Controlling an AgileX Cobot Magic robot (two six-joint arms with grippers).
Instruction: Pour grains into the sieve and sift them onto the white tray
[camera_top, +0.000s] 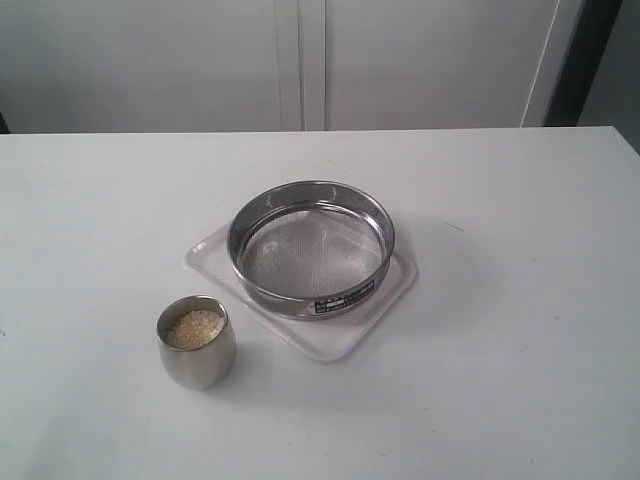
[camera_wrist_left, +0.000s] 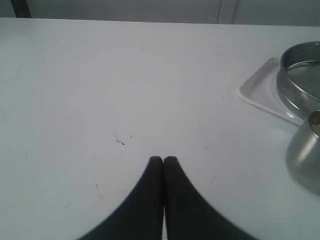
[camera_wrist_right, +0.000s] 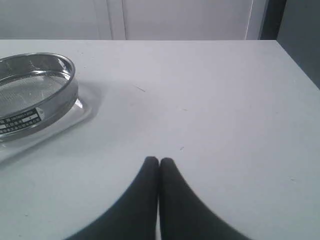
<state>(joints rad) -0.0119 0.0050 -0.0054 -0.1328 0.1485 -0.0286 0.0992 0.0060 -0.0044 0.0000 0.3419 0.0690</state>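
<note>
The steel sieve (camera_top: 310, 249) rests on the white tray (camera_top: 330, 336) in the middle of the table; its mesh looks bare. In front of it to the left stands a small steel cup (camera_top: 197, 342) holding the pale yellow-beige grains (camera_top: 194, 328). Neither gripper shows in the exterior view. My left gripper (camera_wrist_left: 163, 160) is shut on nothing above bare table, with the cup (camera_wrist_left: 305, 154), sieve (camera_wrist_left: 300, 75) and tray (camera_wrist_left: 262, 92) off to one side. My right gripper (camera_wrist_right: 159, 161) is also shut and empty, apart from the sieve (camera_wrist_right: 35, 92) and tray (camera_wrist_right: 80, 112).
The white table (camera_top: 520, 300) spreads wide around the tray and cup. A pale cabinet wall (camera_top: 300, 60) stands behind the table's far edge. A dark gap (camera_top: 590, 60) shows at the back right.
</note>
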